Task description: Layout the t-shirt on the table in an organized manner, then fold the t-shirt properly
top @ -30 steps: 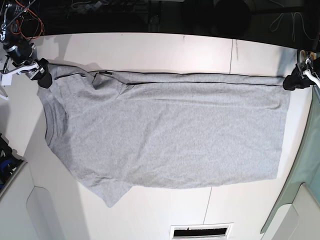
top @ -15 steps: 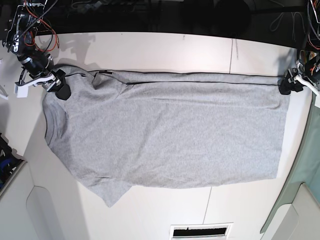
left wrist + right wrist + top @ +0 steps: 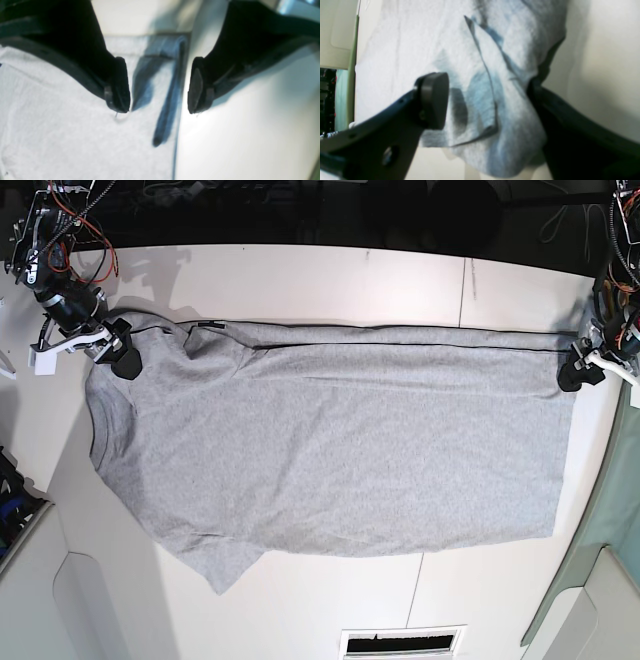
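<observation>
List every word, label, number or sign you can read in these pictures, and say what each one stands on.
None can be read. The t-shirt shows only plain grey fabric in all three views; no lettering is visible on it. The table carries no markings, only a thin dark seam.

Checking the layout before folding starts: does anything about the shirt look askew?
Yes. The t-shirt lies mostly flat on the table, but its near sleeve is bunched into a point, and the far edge is rolled into a ridge.
</observation>
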`<state>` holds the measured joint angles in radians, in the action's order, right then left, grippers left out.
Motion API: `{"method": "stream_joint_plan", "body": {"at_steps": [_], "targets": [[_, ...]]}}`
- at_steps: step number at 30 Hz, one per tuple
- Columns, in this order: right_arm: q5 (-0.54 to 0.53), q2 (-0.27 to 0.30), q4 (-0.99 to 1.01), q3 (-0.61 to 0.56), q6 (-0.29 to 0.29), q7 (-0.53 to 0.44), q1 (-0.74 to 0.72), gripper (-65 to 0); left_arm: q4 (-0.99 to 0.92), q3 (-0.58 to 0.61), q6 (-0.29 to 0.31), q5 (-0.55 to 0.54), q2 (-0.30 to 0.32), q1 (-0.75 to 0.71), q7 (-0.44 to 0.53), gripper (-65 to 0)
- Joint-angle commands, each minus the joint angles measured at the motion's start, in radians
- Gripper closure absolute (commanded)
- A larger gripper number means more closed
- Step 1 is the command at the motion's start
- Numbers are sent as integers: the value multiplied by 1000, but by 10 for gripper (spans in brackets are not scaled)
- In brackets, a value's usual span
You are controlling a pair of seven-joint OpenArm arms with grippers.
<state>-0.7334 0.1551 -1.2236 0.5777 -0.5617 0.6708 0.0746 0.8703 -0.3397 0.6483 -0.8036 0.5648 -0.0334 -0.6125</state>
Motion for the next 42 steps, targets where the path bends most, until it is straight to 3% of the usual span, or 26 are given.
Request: {"method": "stream_joint_plan", "body": {"at_steps": [1, 3, 5, 7, 8, 16, 22, 25, 32, 42], "targets": [[11, 10, -5, 0, 4, 19, -2, -404, -2, 16, -10, 47, -9, -2, -57, -405], [11, 11, -5, 0, 3, 19, -2, -340, -2, 29, -9, 58, -19, -2, -58, -344], [4, 11, -5, 0, 4, 18, -2, -209, -2, 34, -2, 70, -25, -2, -58, -169], [-13, 13, -5, 0, 4, 18, -2, -50, -2, 34, 48, 63, -25, -2, -58, -8], [-15, 16, -5, 0, 3, 18, -2, 0, 2, 34, 50, 53, -24, -3, -58, 0], [-15, 120, -5, 1, -12, 21, 1, 0, 90, 34, 50, 17, -24, -3, -153, 0], [-17, 188, -5, 1, -12, 92, 4, 0, 124, 34, 50, -101, -24, -31, -270, 0], [-32, 194, -5, 4, -12, 140, 7, 0, 176, 34, 50, -178, -24, -89, -316, 0], [-68, 194, -13, 10, -19, 144, 69, 0, 330, 32, 50, -183, -23, -220, -309, 0], [-106, 194, -65, 112, -19, 133, 190, 0, 354, 33, 50, -183, -16, -230, -304, 0]]}}
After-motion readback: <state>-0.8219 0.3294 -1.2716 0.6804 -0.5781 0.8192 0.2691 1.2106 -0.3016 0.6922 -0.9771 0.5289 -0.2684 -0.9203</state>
